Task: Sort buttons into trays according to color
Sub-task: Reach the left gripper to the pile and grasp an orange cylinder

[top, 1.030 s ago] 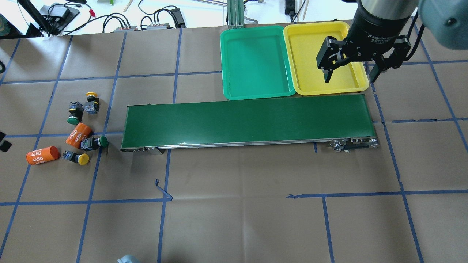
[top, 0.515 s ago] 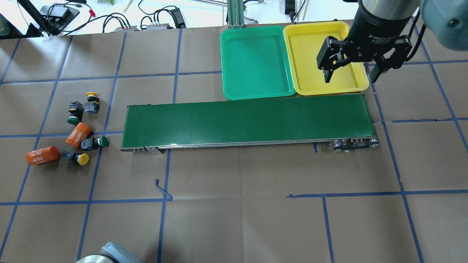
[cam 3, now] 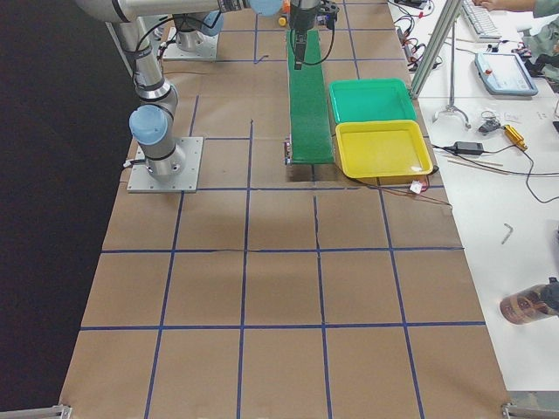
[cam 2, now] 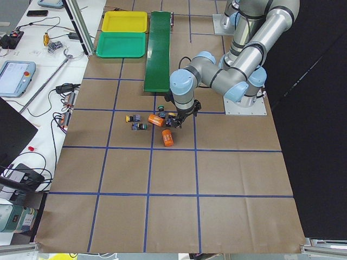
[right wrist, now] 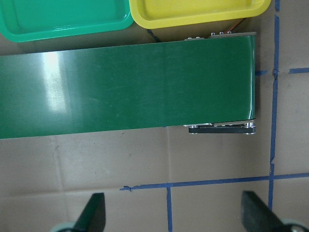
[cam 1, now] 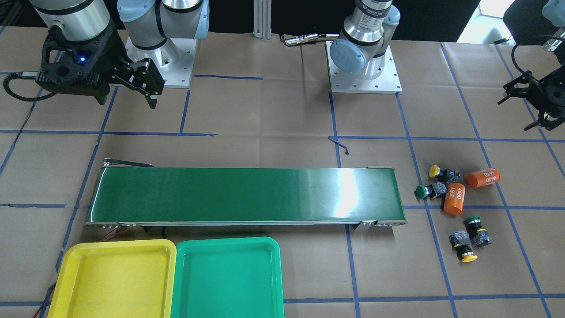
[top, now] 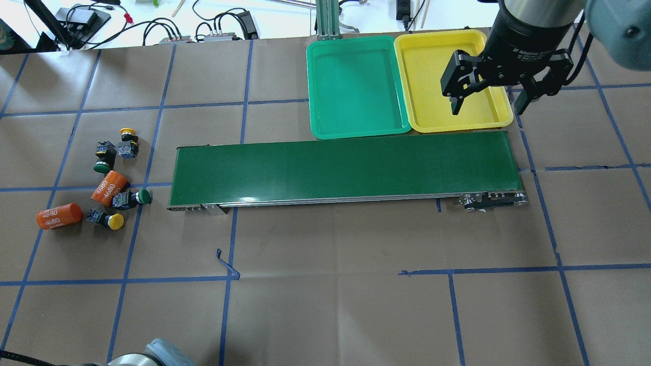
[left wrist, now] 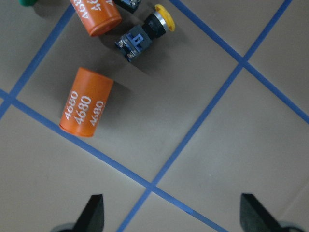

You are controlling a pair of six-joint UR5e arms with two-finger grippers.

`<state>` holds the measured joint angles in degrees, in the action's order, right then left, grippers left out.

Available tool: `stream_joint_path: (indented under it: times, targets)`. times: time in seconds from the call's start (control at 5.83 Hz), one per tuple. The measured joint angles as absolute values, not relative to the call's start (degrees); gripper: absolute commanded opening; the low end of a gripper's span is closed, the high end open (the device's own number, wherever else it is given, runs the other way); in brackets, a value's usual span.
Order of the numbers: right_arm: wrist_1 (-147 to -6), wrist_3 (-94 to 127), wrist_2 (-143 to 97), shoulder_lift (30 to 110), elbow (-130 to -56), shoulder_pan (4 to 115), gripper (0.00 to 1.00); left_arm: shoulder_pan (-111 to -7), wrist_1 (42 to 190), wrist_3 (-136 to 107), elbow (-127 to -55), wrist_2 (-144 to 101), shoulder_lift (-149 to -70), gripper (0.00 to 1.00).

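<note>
Just beside buttons [top: 108, 219], two orange cylinders [top: 110, 188]

Brown table [top: 330, 315]; on it buttons [top: 113, 221], cylinders [top: 59, 216], conveyor [top: 346, 170], trays [top: 356, 86]

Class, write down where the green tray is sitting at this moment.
In the overhead view the green tray lies at the table's far edge, right of centre. It sits side by side with the yellow tray on its right, just beyond the conveyor belt.
</note>
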<state>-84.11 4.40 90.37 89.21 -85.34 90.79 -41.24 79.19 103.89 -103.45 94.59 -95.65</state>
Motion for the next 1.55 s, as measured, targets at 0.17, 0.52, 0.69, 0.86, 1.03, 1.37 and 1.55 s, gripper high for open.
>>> stream_joint_path:
  times: [0.17,0.52,0.69,0.86,1.03,1.37,1.55]
  targets:
    - [-84.1,4.4,90.4,89.2,-85.3,90.8,1.00,-43.4,74.1,106.9,-103.8,94.4,-98.9,0.97]
    - [-84.1,4.4,90.4,89.3,-85.3,90.8,1.00,-44.5,63.7,113.9,-104.5,92.8,-105.7,0.97]
    - [-84.1,4.4,90.4,89.3,-85.3,90.8,1.00,-44.6,60.1,116.1,-105.7,92.3,-107.7,0.97]
    - [-84.1,4.4,90.3,89.3,-85.3,90.8,1.00,-44.6,57.6,116.8,-107.4,92.2,-108.6,0.97]
    - [-84.1,4.4,90.4,89.2,-85.3,90.8,1.00,-44.7,55.7,117.1,-108.3,92.1,-109.2,0.98]
    - [-84.1,4.4,90.3,89.3,-85.3,90.8,1.00,-44.6,53.7,118.5,-108.8,92.2,-111.1,0.97]
    - [-84.1,4.4,90.3,89.3,-85.4,90.8,1.00,-44.6,52.2,120.1,-108.9,92.1,-112.3,0.91]
